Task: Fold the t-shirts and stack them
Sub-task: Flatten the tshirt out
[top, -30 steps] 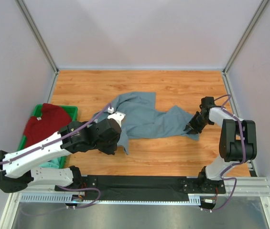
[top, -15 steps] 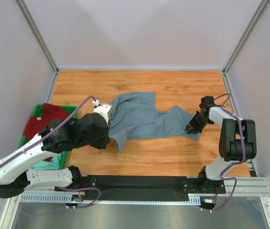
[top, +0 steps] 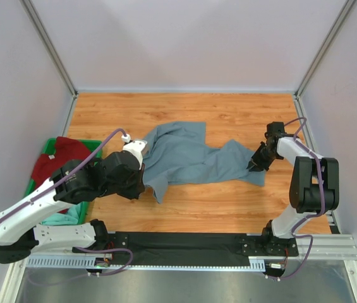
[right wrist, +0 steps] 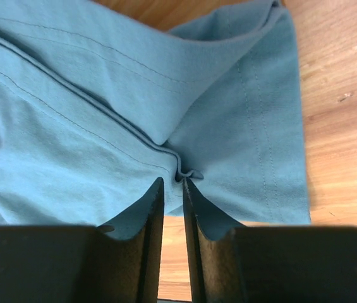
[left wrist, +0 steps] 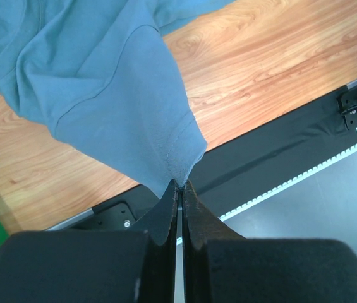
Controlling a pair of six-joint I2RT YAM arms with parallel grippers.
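Groundwork for the fold: grey-blue t-shirt lies rumpled across the worktop, left hand pinched shut on its sleeve corner, right hand narrow at a hem pucker, grip unclear; next, likely, pull apart to flatten.

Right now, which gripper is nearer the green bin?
Left. The left gripper, pinching a corner of the grey-blue t-shirt, is just right of the green bin; the right gripper is at the shirt's opposite end.

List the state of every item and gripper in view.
grey-blue t-shirt: unfolded, rumpled on the table.
left gripper: shut on its sleeve corner.
right gripper: slightly open at a fold near its edge.
dark red t-shirt: unfolded, heaped in green bin.
mint-green t-shirt: in bin, mostly hidden.
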